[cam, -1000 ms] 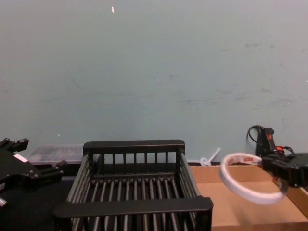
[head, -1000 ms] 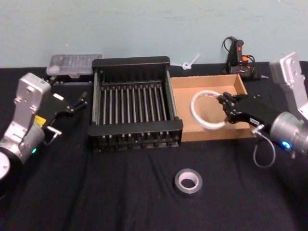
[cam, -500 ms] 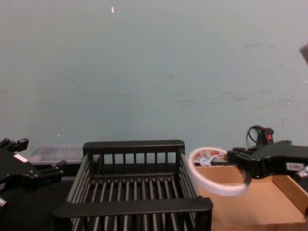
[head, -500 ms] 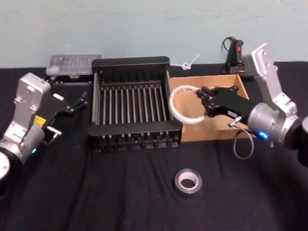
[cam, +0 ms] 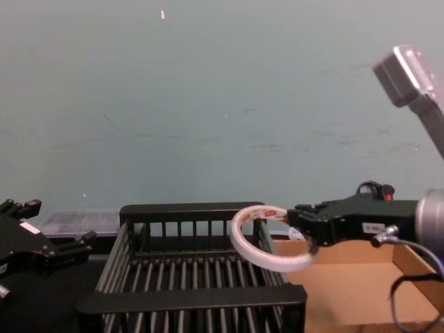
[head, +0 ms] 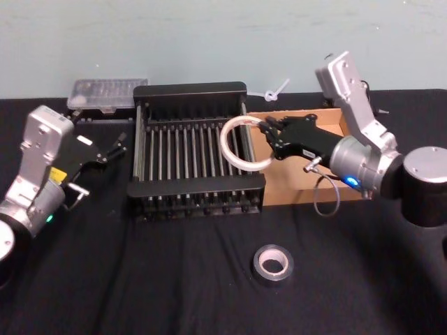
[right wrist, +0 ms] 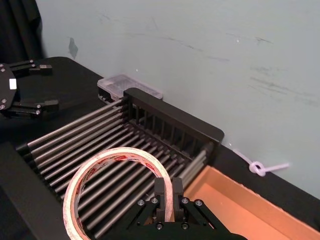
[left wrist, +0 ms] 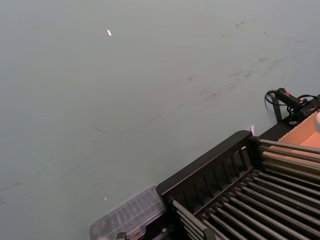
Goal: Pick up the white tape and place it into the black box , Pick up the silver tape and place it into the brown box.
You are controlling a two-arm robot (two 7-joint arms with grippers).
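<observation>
The left gripper [head: 112, 150] is parked at the left of the worktop [head: 174, 279], beside the black box [head: 140, 190]; its jaws stand released and empty, and its position matches that of a second ago.

The black box itself is unmoved and holds nothing on its barred floor.

The white tape [head: 244, 144] has travelled leftward: a second ago it hung over the brown box [head: 307, 192], and it now overlaps the right rim of the black box, raised clear of the bars. The right gripper [head: 271, 137] carries it, jaws clenched on the right side of the ring, as the right wrist view confirms.

Judgement: the transfer is nearly complete. A little more leftward travel, then a lowering and release, is required.

The silver tape [head: 272, 263] lies untouched on the worktop, in front of the boxes.
</observation>
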